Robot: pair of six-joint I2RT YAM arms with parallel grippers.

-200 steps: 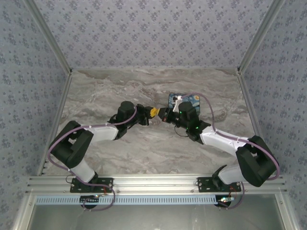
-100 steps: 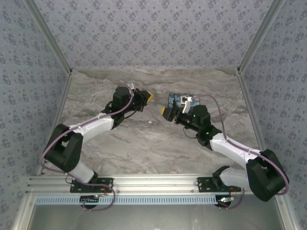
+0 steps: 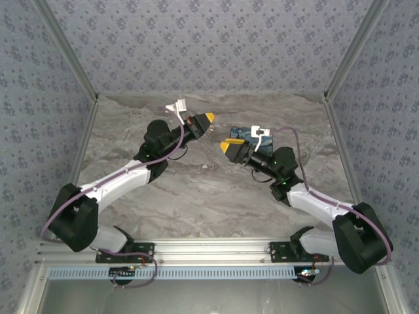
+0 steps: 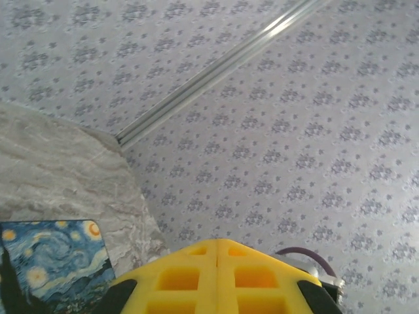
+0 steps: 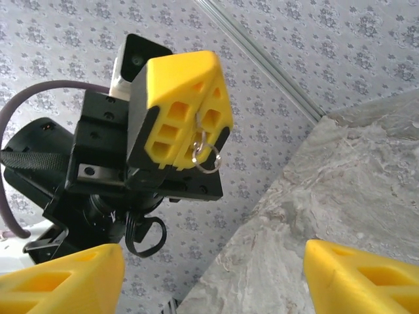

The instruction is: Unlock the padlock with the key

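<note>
Left pincer (image 5: 195, 88): clamped on thin silvery loop (image 5: 208, 157), frame centre
Right pincer (image 5: 215, 252): wide, empty
Padlock: body hidden; loop may be its shackle
Handling: judged light, stiff, slippery; grip flat body sides

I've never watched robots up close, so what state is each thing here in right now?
left gripper: shut on a small silvery ring, raised
right gripper: open, nothing between its fingers
silvery ring: pinched, sticking out of the left gripper
painted box: lying flat on the table

Left pincer (image 3: 208, 118) raised, seemingly clamped shut; right pincer (image 3: 226, 145) gapes, facing it.
</note>
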